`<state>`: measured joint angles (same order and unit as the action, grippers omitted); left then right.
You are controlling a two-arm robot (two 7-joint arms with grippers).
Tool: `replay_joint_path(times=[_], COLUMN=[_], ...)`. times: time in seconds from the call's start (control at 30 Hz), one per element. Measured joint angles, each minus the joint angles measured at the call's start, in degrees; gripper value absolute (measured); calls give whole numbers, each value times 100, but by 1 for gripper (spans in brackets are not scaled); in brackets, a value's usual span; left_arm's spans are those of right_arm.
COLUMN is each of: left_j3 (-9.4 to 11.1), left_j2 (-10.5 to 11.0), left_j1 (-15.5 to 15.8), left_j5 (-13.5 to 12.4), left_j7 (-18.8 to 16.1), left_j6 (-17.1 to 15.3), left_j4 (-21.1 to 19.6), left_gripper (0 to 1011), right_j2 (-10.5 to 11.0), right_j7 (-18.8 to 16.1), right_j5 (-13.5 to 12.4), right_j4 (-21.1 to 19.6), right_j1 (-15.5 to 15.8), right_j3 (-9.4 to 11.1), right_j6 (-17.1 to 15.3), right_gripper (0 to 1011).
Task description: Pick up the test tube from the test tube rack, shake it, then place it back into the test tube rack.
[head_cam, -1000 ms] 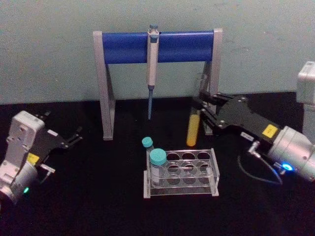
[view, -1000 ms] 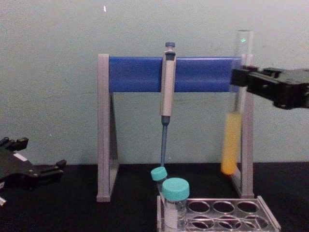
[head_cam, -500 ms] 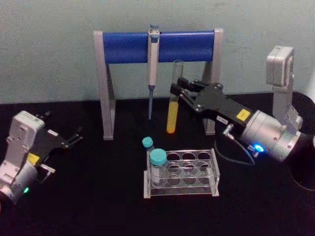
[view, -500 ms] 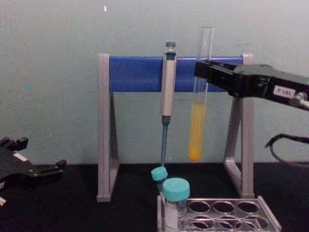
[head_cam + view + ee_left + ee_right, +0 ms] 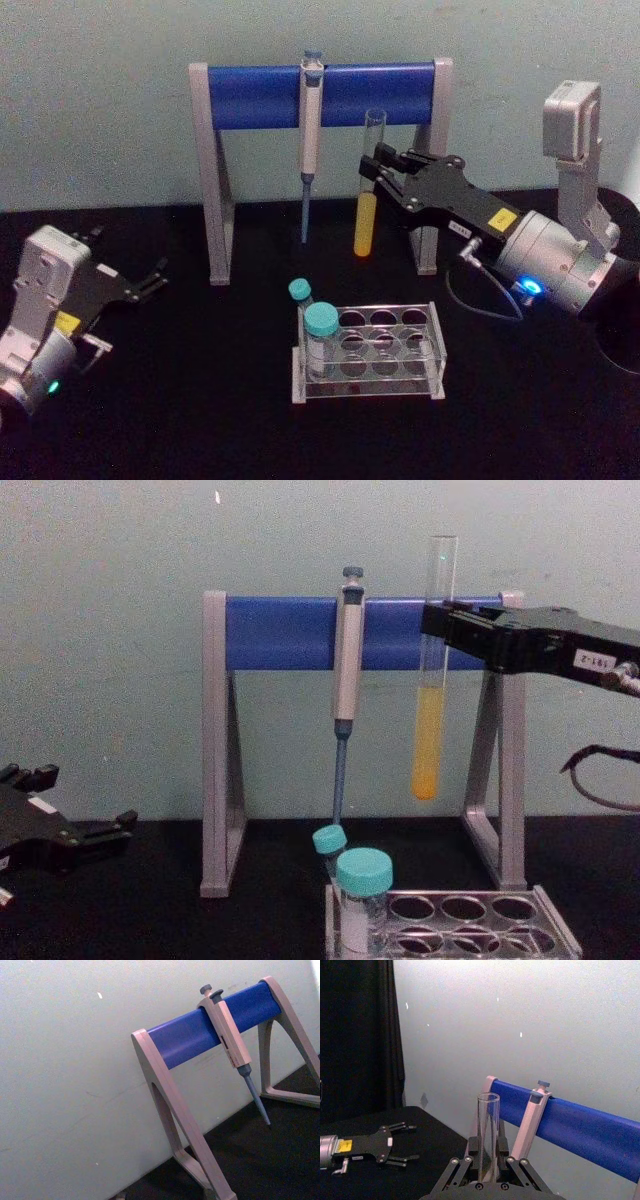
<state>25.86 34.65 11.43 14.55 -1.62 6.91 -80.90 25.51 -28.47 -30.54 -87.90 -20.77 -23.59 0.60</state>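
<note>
Head view: clamps tall, clear glass test tube (image 5: 367,200), yellow liquid in lower part, upright in right gripper (image 5: 372,170) jaws, raised behind low clear plastic test tube rack (image 5: 365,392). Shows left gripper (image 5: 157,276) at left over black desk (image 5: 200,420), jaws apart. Chest view: places tube bottom well above rack, beside grey-and-blue pipette (image 5: 347,660).

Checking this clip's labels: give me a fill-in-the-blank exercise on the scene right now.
The right gripper holds the test tube, whose liquid is ____.
The left gripper sits open, holding ____.
Two vials with ____ caps stand at the left end of the test tube rack.
The pipette hangs from the ____ bar of its stand.
Missing: yellow; nothing; teal; blue.
</note>
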Motion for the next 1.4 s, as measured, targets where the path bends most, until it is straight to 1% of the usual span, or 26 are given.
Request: replay_joint_path(times=[0.13, 0.23, 0.27, 0.37, 0.4, 0.5, 0.6, 0.73, 0.8, 0.9, 0.93, 1.0, 1.03, 1.1, 1.13, 1.27, 1.4], left_j3=[0, 0, 0, 0, 0, 0, 0, 0, 0, 0, 0, 0, 0, 0, 0, 0, 0], left_j2=[0, 0, 0, 0, 0, 0, 0, 0, 0, 0, 0, 0, 0, 0, 0, 0, 0], left_j1=[0, 0, 0, 0, 0, 0, 0, 0, 0, 0, 0, 0, 0, 0, 0, 0, 0], left_j5=[0, 0, 0, 0, 0, 0, 0, 0, 0, 0, 0, 0, 0, 0, 0, 0, 0], left_j7=[0, 0, 0, 0, 0, 0, 0, 0, 0, 0, 0, 0, 0, 0, 0, 0, 0], left_j6=[0, 0, 0, 0, 0, 0, 0, 0, 0, 0, 0, 0, 0, 0, 0, 0, 0], left_j4=[0, 0, 0, 0, 0, 0, 0, 0, 0, 0, 0, 0, 0, 0, 0, 0, 0], left_gripper=[1001, 1001, 1001, 1001, 1001, 1001, 1001, 1001, 1001, 1001, 1001, 1001, 1001, 1001, 1001, 1001, 1001], right_j2=[6, 68, 68, 173, 236, 349, 533, 599, 590, 502, 432, 363, 286, 218, 151, 8, -62], right_j7=[40, 116, 116, 198, 234, 266, 263, 154, 95, -10, -56, -92, -113, -123, -123, -59, 57], right_j5=[20, 29, 29, 38, 51, 64, 46, -40, -75, -108, -115, -116, -119, -123, -123, -110, -55], right_j4=[-11, -77, -77, -210, -293, -451, -760, -973, -1010, -984, -915, -815, -705, -601, -485, -239, -95], right_j1=[15, 83, 83, 204, 285, 430, 747, 953, 977, 906, 818, 716, 609, 516, 425, 230, 135], right_j3=[36, 147, 147, 274, 341, 425, 540, 543, 501, 371, 284, 207, 140, 90, 46, -11, -10], right_j6=[-5, -1, -1, -3, -5, -16, -61, -85, -85, -83, -82, -84, -92, -95, -96, -89, -84], right_gripper=[221, 221, 221, 221, 220, 221, 221, 221, 221, 221, 221, 221, 221, 221, 221, 221, 221])
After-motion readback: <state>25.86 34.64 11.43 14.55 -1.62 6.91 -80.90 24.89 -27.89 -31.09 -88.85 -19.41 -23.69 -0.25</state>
